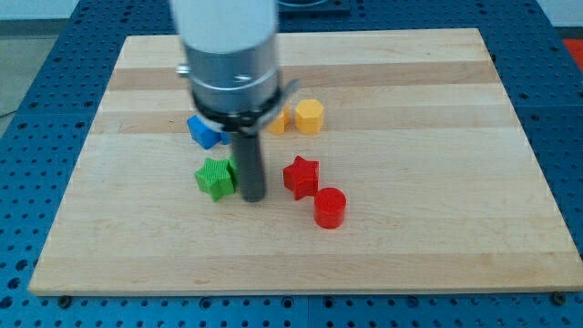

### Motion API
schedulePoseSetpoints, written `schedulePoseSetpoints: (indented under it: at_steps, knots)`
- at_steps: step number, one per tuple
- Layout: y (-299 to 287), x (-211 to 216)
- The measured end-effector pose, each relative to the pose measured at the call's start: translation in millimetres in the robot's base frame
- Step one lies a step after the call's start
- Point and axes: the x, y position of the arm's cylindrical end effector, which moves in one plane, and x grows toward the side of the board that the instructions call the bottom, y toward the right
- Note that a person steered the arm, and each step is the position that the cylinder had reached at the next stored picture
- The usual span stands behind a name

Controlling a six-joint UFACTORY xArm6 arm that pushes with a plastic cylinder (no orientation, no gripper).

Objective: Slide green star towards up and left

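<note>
Pale wood table (410,246) on blue perforated base (18,292). Green star (215,178), ridged and stubby, just left of my tip (252,198). No pincer in view.

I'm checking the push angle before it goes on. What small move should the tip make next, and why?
Probably nudge my tip toward the view's upper left: it sits at the lower right edge of the green star, so that push should carry the star up-left, passing left of the blue block.

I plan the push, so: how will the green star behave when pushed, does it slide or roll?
The green star looks low and flat-based, so it probably slides. Its points may make it rotate, since my tip sits off-centre at its right. It seems rigid plastic.
</note>
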Motion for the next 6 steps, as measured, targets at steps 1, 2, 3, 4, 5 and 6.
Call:
schedulePoseSetpoints:
  at_steps: [1,2,3,4,5,6]
  knots:
    - [-59.4,-6.8]
    - [-92.9,-15.7]
    - [-71.0,7.1]
    - [-18.9,35.7]
    - [24.9,30.2]
    - [57.7,3.8]
